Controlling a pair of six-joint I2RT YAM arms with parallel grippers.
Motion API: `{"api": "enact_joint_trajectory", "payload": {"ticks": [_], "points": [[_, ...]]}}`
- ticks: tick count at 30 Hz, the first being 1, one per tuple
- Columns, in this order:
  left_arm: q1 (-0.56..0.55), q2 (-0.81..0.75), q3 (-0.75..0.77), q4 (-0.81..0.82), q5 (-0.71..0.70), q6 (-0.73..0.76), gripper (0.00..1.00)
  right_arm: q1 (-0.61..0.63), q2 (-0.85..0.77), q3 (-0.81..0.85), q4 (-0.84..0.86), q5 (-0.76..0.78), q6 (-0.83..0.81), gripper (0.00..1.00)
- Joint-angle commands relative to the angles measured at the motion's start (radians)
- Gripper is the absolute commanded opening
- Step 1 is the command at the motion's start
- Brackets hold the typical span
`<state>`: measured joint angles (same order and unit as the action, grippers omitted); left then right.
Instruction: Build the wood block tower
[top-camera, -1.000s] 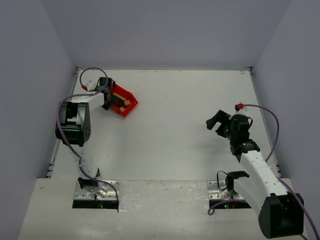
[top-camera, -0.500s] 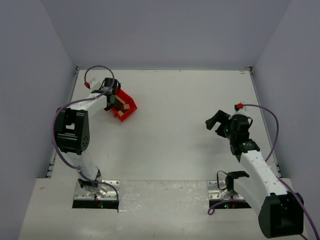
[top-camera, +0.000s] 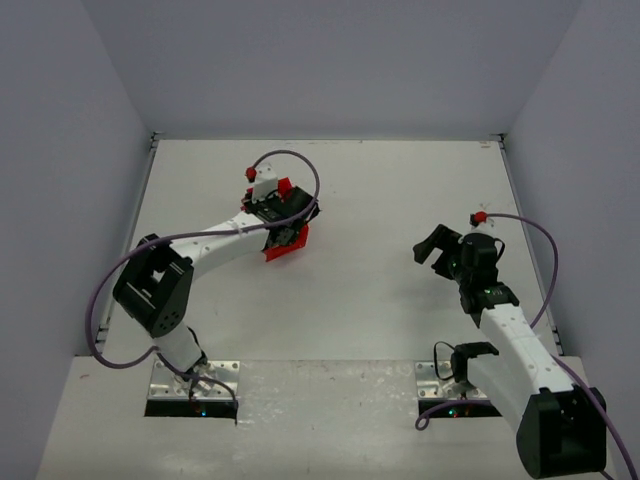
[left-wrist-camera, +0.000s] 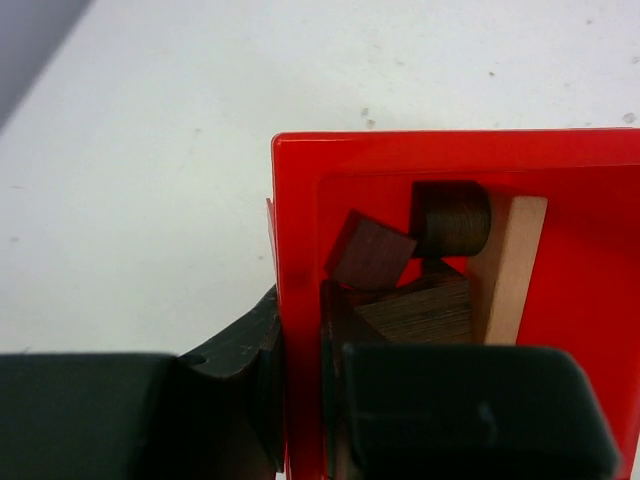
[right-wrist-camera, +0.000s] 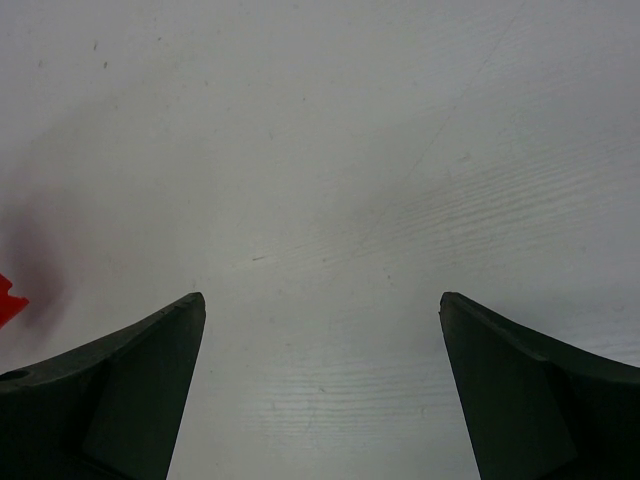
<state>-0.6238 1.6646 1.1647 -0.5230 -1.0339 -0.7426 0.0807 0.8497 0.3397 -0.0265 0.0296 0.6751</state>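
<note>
Inside bin (left-wrist-camera: 450, 150), wrist-view only: maybe four blocks (left-wrist-camera: 370, 250)

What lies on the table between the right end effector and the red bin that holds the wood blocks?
Nothing: the top external view shows only bare table between the open right end effector and the red bin with the wood blocks.

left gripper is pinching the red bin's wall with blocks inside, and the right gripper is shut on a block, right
No: the right gripper is open and empty, as the right wrist view shows. The left gripper does pinch the red bin by its wall, blocks inside.
</note>
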Motion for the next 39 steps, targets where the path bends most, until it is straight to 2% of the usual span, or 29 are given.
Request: {"api": "enact_joint_trajectory", "payload": {"ticks": [1, 4, 6, 7, 9, 18, 20, 24, 32, 39], "points": [[-0.151, -0.012, 0.047, -0.132, -0.344, -0.067, 0.00, -0.002, -0.013, -0.001, 0.047, -0.012, -0.015, 0.99], [-0.183, 0.061, 0.164, -0.411, -0.397, -0.257, 0.00, -0.001, -0.015, 0.009, 0.030, 0.002, -0.017, 0.99], [-0.183, 0.171, 0.263, -0.709, -0.443, -0.590, 0.00, -0.001, -0.026, 0.005, 0.031, 0.004, -0.016, 0.99], [-0.183, 0.194, 0.299, -0.793, -0.458, -0.557, 0.00, -0.001, -0.028, 0.004, 0.031, 0.004, -0.016, 0.99], [-0.183, 0.244, 0.347, -0.795, -0.473, -0.491, 0.00, -0.001, -0.032, 0.002, 0.031, 0.003, -0.014, 0.99], [-0.183, 0.329, 0.420, -0.795, -0.598, -0.393, 0.00, -0.001, -0.025, 0.001, 0.040, -0.007, -0.013, 0.99], [-0.183, 0.390, 0.491, -0.795, -0.654, -0.227, 0.00, -0.002, -0.017, 0.003, 0.039, -0.014, -0.012, 0.99], [-0.178, 0.501, 0.623, -0.796, -0.656, 0.009, 0.00, -0.001, -0.016, 0.002, 0.036, -0.017, -0.012, 0.99], [-0.211, 0.538, 0.561, -0.795, -0.655, 0.251, 0.00, -0.001, -0.023, 0.001, 0.030, 0.003, -0.004, 0.99], [-0.218, 0.556, 0.587, -0.795, -0.653, 0.453, 0.00, -0.001, 0.008, 0.015, 0.030, -0.005, -0.002, 0.99]]}}
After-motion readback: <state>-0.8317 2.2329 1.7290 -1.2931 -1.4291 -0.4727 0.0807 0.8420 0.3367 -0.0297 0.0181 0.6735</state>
